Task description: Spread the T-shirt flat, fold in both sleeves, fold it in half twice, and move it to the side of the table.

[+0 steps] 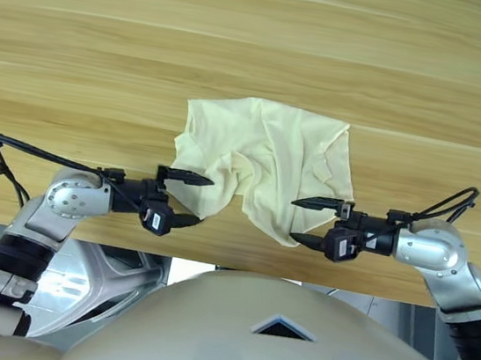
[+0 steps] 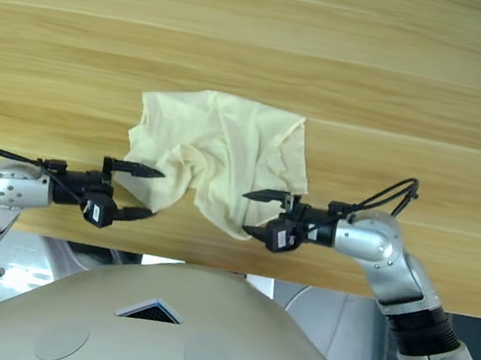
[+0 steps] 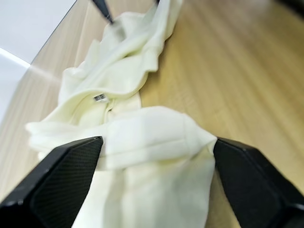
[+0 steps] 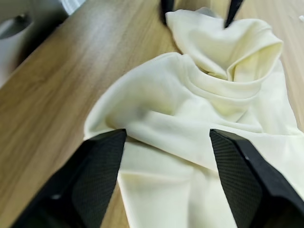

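The shirt point(image 1: 265, 161) lies crumpled on the table point(image 1: 80, 52), with both grippers at its near edge. Now the left gripper point(image 1: 205, 201): spread wide, a bunched fold sitting right between its fingers point(image 3: 57, 180), nothing clamped. Over to the right gripper point(image 1: 293, 220): fingers point(image 4: 95, 175) parted too, the cloth's near corner between them. The rest of the shirt heaps up beyond both sets of tips.
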Available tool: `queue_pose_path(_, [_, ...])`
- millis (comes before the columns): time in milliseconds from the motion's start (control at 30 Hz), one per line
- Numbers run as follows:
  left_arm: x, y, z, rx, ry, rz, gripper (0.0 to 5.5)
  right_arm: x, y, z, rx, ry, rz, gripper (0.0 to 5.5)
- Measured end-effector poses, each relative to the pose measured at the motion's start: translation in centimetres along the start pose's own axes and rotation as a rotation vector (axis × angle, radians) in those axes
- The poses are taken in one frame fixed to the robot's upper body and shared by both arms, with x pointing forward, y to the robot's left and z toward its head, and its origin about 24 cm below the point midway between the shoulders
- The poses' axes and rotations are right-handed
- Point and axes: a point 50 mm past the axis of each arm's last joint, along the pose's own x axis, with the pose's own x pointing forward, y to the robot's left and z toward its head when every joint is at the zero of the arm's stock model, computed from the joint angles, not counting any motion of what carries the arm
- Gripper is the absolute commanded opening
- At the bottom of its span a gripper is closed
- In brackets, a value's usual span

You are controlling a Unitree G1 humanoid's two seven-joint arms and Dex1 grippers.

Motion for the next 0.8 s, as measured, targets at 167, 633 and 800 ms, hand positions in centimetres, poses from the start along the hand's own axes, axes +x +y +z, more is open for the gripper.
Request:
queue_pose_path(167, [-0.7, 0.7, -1.1, 0.014, 0.079, 0.088, 4.22, 0.6, -0.8, -1.1, -0.024, 0.079, -0.052, 3.24])
queue_pose_path(633, [-1.3, 2.1, -4.3, -0.009, 0.145, 0.193, 4.22, -1.0, -3.9, -5.2, -0.030, 0.219, -0.243, 3.24])
queue_pose_path(800, [-1.3, 2.3, -5.0, -0.011, 0.152, 0.217, 4.22, -1.0, -3.8, -5.2, -0.031, 0.218, -0.245, 3.24])
